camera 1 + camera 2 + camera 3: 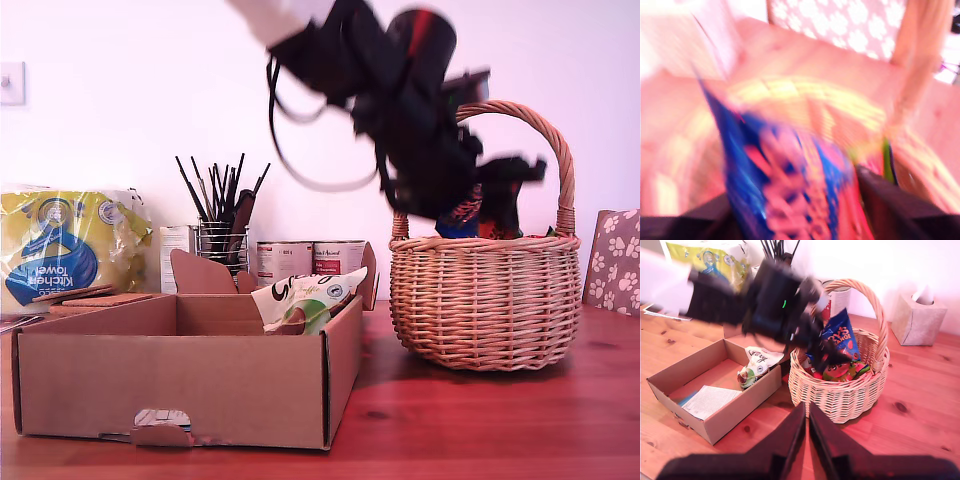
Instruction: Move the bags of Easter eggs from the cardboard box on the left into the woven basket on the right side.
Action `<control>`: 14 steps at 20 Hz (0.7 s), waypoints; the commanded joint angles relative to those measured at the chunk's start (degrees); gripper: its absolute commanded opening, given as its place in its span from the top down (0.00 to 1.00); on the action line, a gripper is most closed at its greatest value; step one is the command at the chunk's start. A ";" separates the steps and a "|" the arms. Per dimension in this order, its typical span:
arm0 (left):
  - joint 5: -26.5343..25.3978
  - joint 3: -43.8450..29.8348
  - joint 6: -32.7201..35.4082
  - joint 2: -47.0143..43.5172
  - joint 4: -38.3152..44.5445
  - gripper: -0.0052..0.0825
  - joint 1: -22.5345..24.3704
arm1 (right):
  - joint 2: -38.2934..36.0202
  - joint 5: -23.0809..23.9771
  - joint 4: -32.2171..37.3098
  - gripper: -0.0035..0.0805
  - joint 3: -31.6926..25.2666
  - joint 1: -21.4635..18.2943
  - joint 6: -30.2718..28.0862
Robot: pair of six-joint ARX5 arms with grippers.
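Note:
My first gripper (478, 205) hangs motion-blurred inside the arch of the woven basket (485, 300), opening on the blue bag with orange lettering (840, 335). That bag (785, 190) fills the first wrist view between the dark fingers. The white bag with green and black print (305, 298) leans in the cardboard box (180, 390), at the corner nearest the basket. From above, the white bag (757, 367) lies in the box (735, 412) beside the basket (840, 397). My second gripper (807, 425) stays high and apart, jaws shut on nothing.
A yellow-and-blue kitchen towel pack (65, 245) stands behind the box, with a holder of brushes (222, 240) and tins (310, 258). A paper leaflet (710, 400) lies in the box. Colourful packets (840, 371) sit in the basket. A tissue box (917, 315) stands beyond it.

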 commanded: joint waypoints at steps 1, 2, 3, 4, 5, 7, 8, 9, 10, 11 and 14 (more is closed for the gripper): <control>-1.66 1.75 0.50 1.57 -2.27 0.21 -0.04 | -0.24 -0.31 0.48 0.97 -0.48 -0.15 0.39; -3.02 3.04 1.25 1.46 -3.67 0.21 -0.04 | -0.24 -0.39 0.55 0.97 -0.48 -0.15 0.42; -4.55 4.52 1.70 1.44 -6.03 0.22 -0.20 | -0.24 -0.44 0.66 0.97 -0.48 -0.15 0.42; -5.64 5.57 1.97 1.44 -8.41 0.26 -0.26 | -0.24 -0.46 0.90 0.97 -0.48 -0.15 0.42; -6.05 6.16 3.30 1.44 -10.88 0.29 -0.26 | -0.24 -0.48 1.16 0.97 -0.48 -0.15 0.42; -6.45 6.29 3.32 1.18 -15.10 0.40 -0.28 | -0.24 -0.48 1.55 0.97 -0.48 -0.15 0.42; -6.64 6.29 3.30 0.81 -16.94 0.48 -0.33 | -0.24 -0.48 1.53 0.97 -0.48 -0.15 0.39; -6.64 6.29 3.30 0.17 -18.78 0.54 -0.35 | -0.24 -0.48 1.51 0.97 -0.48 -0.15 0.39; -6.64 6.29 3.30 -0.83 -20.20 0.58 -0.42 | -0.24 -0.55 1.53 0.97 -0.48 -0.15 0.42; -6.56 6.29 3.30 -2.23 -21.64 0.61 -0.46 | -0.24 -1.07 1.53 0.97 -0.48 -0.15 0.42; -6.36 6.29 3.28 -7.37 -25.90 0.62 -0.70 | -0.24 -1.97 1.55 0.97 -0.48 -0.15 0.42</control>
